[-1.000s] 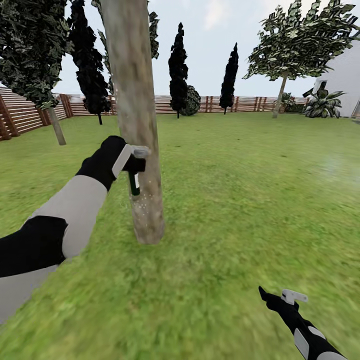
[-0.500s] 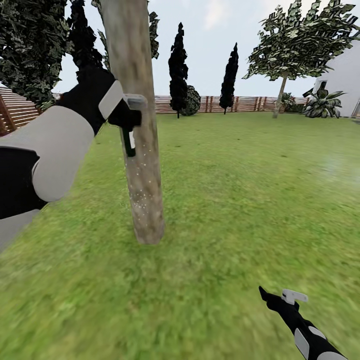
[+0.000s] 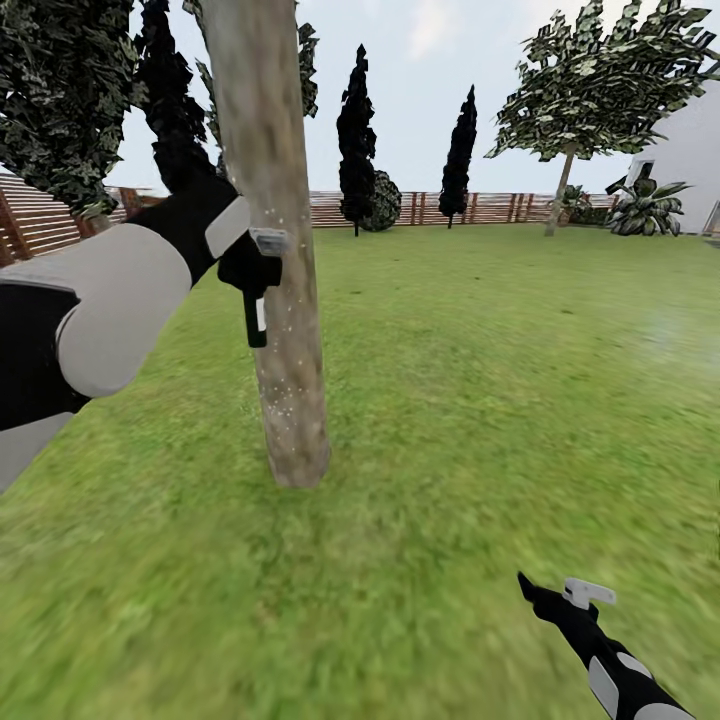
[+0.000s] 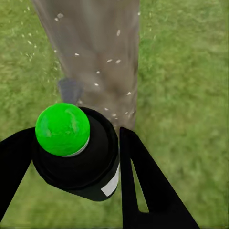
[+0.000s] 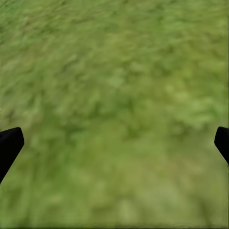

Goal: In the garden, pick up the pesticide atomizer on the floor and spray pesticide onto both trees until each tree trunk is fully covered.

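left claw [image 3: 255,285]: clamped on pesticide atomizer [image 4: 76,152], held against tree trunk [image 3: 280,300] so spray lands on bark; white specks there | right claw [image 3: 560,598]: fingers apart, idle low over grass [image 3: 480,400]

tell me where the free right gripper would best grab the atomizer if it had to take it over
Judging by its shape, the round black body below the green cap. The left gripper already clamps its sides, so the right gripper would likely come across the free faces, where the curved wall fits between fingers.
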